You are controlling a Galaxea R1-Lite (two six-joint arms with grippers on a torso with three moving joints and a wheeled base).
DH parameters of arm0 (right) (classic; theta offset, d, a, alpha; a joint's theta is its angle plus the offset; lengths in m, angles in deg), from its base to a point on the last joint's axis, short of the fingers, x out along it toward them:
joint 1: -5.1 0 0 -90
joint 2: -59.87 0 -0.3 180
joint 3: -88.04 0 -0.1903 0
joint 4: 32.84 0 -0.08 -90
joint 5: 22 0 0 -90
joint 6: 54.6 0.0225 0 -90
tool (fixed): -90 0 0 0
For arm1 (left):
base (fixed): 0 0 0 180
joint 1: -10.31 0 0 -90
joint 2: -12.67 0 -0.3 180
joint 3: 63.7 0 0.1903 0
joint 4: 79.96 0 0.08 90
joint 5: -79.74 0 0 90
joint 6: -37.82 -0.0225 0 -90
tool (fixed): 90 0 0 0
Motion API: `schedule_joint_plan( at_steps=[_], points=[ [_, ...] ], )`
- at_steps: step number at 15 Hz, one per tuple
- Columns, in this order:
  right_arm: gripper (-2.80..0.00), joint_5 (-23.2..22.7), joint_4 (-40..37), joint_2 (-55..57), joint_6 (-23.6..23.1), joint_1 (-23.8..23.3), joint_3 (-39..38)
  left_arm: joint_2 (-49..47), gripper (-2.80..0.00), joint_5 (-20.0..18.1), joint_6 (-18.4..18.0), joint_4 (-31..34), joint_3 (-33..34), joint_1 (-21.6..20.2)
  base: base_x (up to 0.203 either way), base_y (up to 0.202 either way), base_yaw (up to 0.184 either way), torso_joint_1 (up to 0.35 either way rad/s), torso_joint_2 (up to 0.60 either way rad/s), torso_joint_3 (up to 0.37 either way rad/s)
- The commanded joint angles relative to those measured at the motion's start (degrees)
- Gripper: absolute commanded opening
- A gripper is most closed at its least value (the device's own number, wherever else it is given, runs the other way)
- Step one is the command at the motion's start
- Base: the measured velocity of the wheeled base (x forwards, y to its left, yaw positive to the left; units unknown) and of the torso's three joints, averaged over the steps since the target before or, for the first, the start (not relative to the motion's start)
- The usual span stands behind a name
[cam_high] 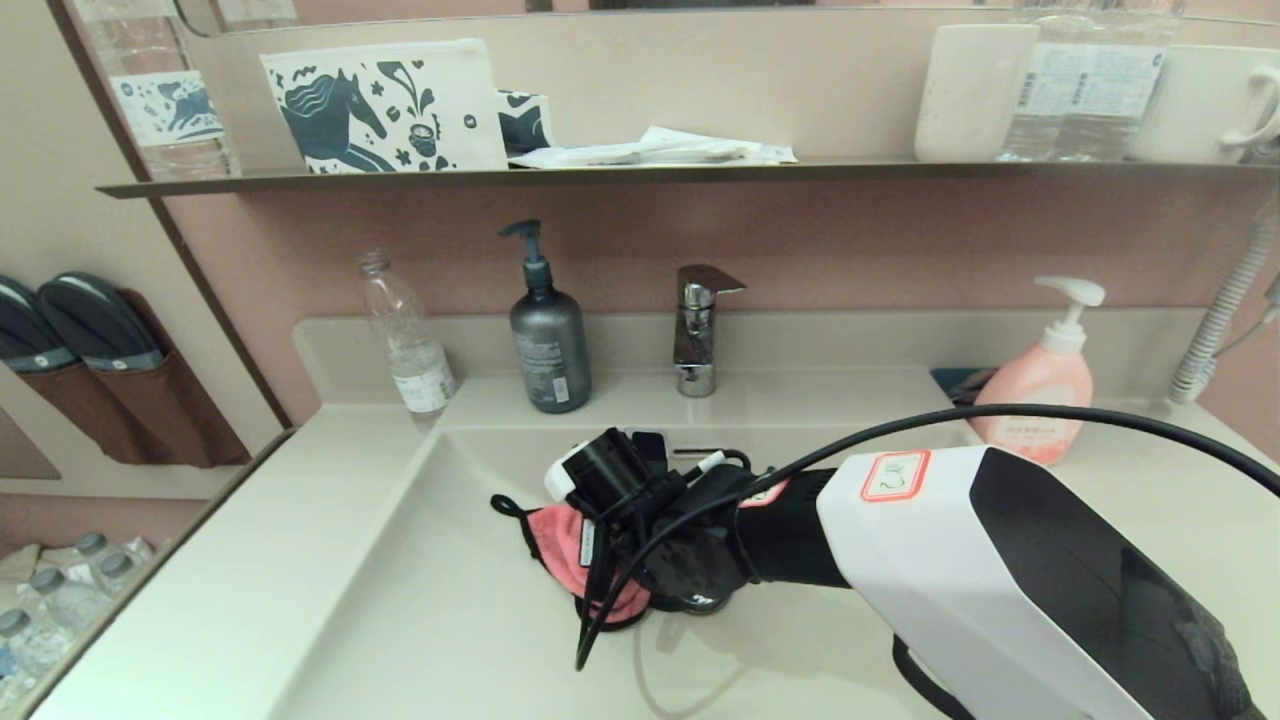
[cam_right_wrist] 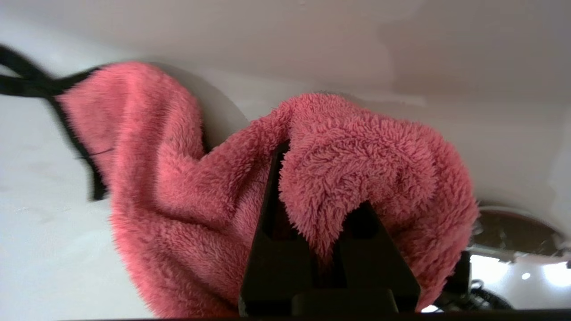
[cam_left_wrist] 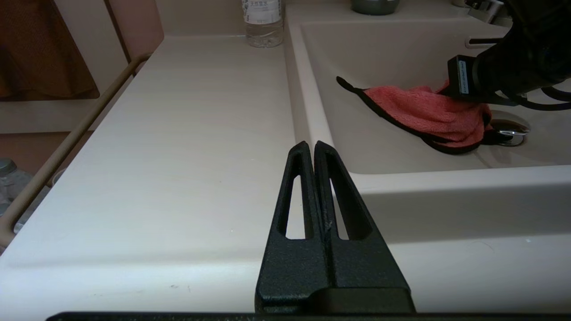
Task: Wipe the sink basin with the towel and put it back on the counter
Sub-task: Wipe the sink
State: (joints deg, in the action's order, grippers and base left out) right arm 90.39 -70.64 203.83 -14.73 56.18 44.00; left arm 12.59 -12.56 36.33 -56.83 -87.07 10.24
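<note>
The coral-pink towel [cam_high: 562, 545] with black edging lies bunched on the floor of the cream sink basin [cam_high: 430, 620], just left of the chrome drain plug [cam_left_wrist: 511, 128]. My right gripper [cam_right_wrist: 312, 196] reaches down into the basin and is shut on a fold of the towel [cam_right_wrist: 348, 165], its fingers mostly buried in the pile. In the left wrist view the towel [cam_left_wrist: 424, 113] trails a black-edged corner toward the basin's left wall. My left gripper [cam_left_wrist: 311, 147] hovers shut and empty over the counter [cam_left_wrist: 178, 156], beside the basin's front left corner.
On the back ledge stand a clear bottle [cam_high: 405, 340], a grey pump bottle [cam_high: 548, 335], the chrome faucet [cam_high: 698, 330] and a pink soap bottle [cam_high: 1040, 385]. A dark shelf [cam_high: 640, 175] with a pouch and mugs runs above. The right arm's black cable [cam_high: 1050, 415] arcs over the basin.
</note>
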Motion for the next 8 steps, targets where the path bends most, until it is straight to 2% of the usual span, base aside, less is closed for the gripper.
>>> schedule_joint_plan(
  at_steps=[1, 4, 8],
  points=[
    [-2.80, 1.74, -0.51, 0.53, -0.40, -0.73, -0.09, -0.01, -2.80, -0.04, -0.01, -0.02, 0.00, -0.01, 0.000, 0.000, 0.000, 0.000, 0.00, 0.000],
    [-2.80, 6.93, -3.11, 0.52, -3.21, -2.28, -1.06, -0.01, -2.80, 0.02, -0.01, -0.02, 0.00, -0.01, 0.000, 0.000, 0.000, 0.000, 0.00, 0.000],
    [-2.80, 10.30, -8.80, -0.70, -3.04, -4.19, -3.46, -0.01, -2.80, 0.02, -0.01, -0.02, 0.00, -0.01, 0.000, 0.000, 0.000, 0.000, 0.00, 0.000]
  ],
)
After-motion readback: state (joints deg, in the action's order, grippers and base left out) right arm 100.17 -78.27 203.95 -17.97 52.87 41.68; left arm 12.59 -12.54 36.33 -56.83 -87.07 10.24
